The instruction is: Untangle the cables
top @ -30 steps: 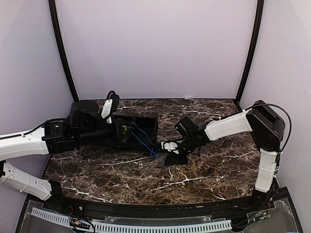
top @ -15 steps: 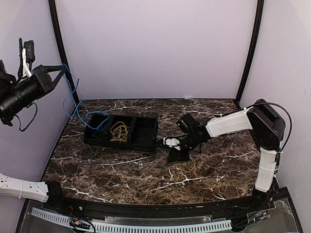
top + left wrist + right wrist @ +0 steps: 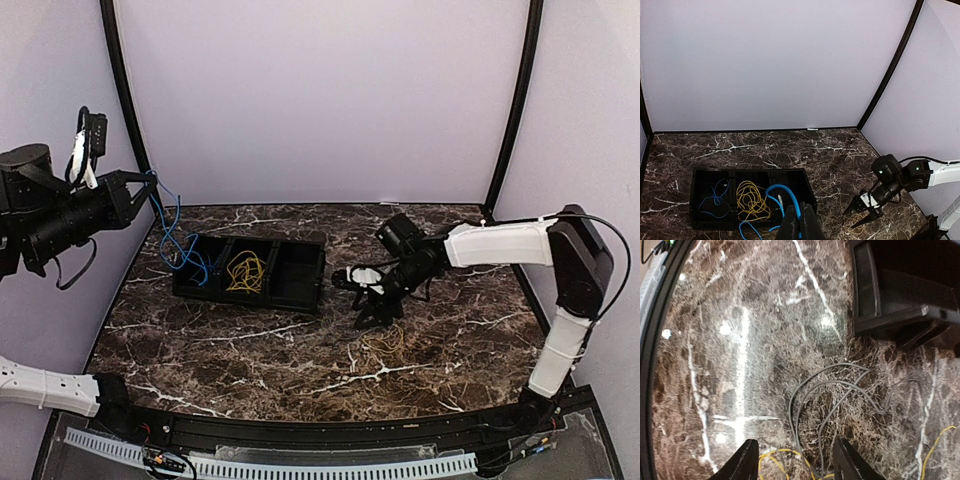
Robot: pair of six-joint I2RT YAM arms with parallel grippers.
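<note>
My left gripper (image 3: 148, 190) is raised at the far left, shut on a blue cable (image 3: 170, 235) that hangs in the air near a black tray (image 3: 250, 299). In the left wrist view the left gripper (image 3: 800, 225) pinches that blue cable (image 3: 785, 192). A yellow cable (image 3: 245, 270) lies coiled in the middle compartment. My right gripper (image 3: 358, 300) is open just right of the tray, low over the table. Below the right gripper (image 3: 797, 465) lie a black cable (image 3: 830, 390) and a yellow cable (image 3: 772, 460), with neither touching its fingers.
The tray's right compartment (image 3: 790, 182) holds nothing. A loose yellow cable (image 3: 385, 342) lies on the marble table (image 3: 230, 350) just in front of the right gripper. Purple walls and black corner posts (image 3: 512, 110) enclose the table.
My left gripper lifted the blue cable away from the tangle to the far left and now holds it up in the air. The right gripper has opened and shifted slightly right.
</note>
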